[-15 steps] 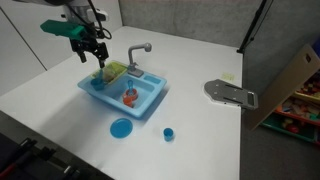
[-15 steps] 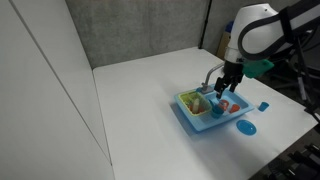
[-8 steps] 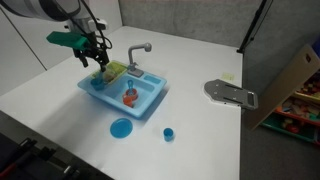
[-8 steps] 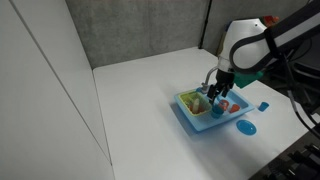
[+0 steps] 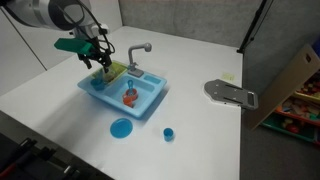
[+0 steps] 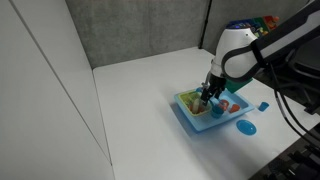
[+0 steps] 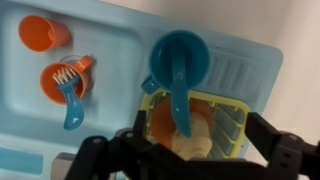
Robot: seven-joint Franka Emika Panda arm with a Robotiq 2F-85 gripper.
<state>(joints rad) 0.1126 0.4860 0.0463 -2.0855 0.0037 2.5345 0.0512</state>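
A blue toy sink shows in both exterior views (image 5: pixel 147 104) (image 6: pixel 190 117) and in the wrist view (image 7: pixel 110 45). It has a faucet (image 5: pixel 140 49) (image 7: pixel 179 68). A yellow rack (image 5: pixel 115 70) (image 7: pixel 232 128) in one basin holds an orange and beige item (image 7: pixel 170 128). The other basin holds an orange cup with a blue brush (image 7: pixel 67 84) (image 5: pixel 129 96) and another orange cup (image 7: pixel 40 32). My gripper (image 5: pixel 100 62) (image 6: pixel 205 95) (image 7: pixel 195 152) is open and empty. It hangs just above the rack with a finger on each side.
A blue plate (image 5: pixel 121 128) (image 6: pixel 245 126) and a small blue cup (image 5: pixel 168 133) (image 6: pixel 263 104) lie on the white table beside the sink. A grey flat object (image 5: pixel 230 93) lies near the table edge. A wooden shelf (image 5: pixel 295 75) stands beyond the table.
My gripper has moved down and in over the yellow rack. The sink and loose items have not moved.
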